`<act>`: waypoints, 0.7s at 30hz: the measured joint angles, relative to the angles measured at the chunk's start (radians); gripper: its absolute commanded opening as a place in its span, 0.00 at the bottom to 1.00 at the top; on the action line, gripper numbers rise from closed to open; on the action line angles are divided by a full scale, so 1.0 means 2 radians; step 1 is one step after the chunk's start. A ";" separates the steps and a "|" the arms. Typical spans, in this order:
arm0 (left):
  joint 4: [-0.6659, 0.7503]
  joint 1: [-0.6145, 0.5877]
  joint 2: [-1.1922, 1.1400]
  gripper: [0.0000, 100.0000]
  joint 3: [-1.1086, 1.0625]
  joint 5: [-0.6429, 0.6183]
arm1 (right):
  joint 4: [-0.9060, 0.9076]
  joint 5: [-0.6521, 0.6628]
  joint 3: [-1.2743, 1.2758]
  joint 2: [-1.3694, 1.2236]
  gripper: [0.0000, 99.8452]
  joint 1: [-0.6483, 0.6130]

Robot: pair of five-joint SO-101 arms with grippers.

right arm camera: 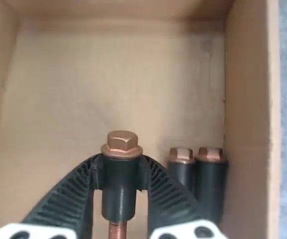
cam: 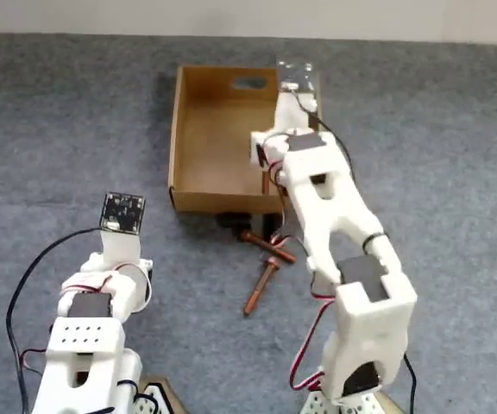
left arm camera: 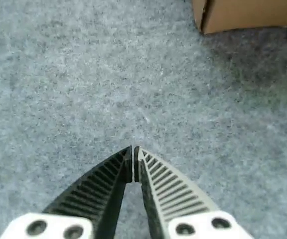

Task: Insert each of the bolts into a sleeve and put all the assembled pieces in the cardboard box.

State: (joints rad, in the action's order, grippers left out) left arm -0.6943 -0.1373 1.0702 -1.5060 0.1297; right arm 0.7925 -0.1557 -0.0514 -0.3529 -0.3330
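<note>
My right gripper (right arm camera: 121, 162) is shut on an assembled piece (right arm camera: 119, 179), a black sleeve with a copper bolt through it, hex head up. It hangs inside the cardboard box (right arm camera: 108, 74). Two more assembled pieces (right arm camera: 182, 169) (right arm camera: 211, 169) lie side by side against the box wall. In the high view the right arm (cam: 317, 185) stretches over the near right part of the box (cam: 205, 203). My left gripper (left arm camera: 133, 159) is shut and empty, low over the carpet at the left. Two loose copper bolts (cam: 261, 285) (cam: 267, 244) lie on the carpet in front of the box.
A dark sleeve (cam: 229, 222) lies against the box's front wall, beside the bolts. A corner of the box (left arm camera: 248, 15) stands ahead of the left gripper. Grey carpet (cam: 76, 129) covers the table. The left arm (cam: 102, 293) sits at the near left.
</note>
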 measured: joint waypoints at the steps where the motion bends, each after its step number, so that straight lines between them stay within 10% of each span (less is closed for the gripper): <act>1: 0.000 0.000 0.000 0.04 0.000 0.000 | 0.018 0.002 -0.011 -0.009 0.01 0.000; 21: 0.000 0.000 0.000 0.04 0.000 0.000 | 0.153 0.006 -0.176 -0.162 0.06 0.005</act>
State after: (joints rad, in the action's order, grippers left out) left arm -0.6943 -0.1373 1.0702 -1.5060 0.1297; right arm 1.0978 -0.1435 -0.4028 -0.6767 -0.3237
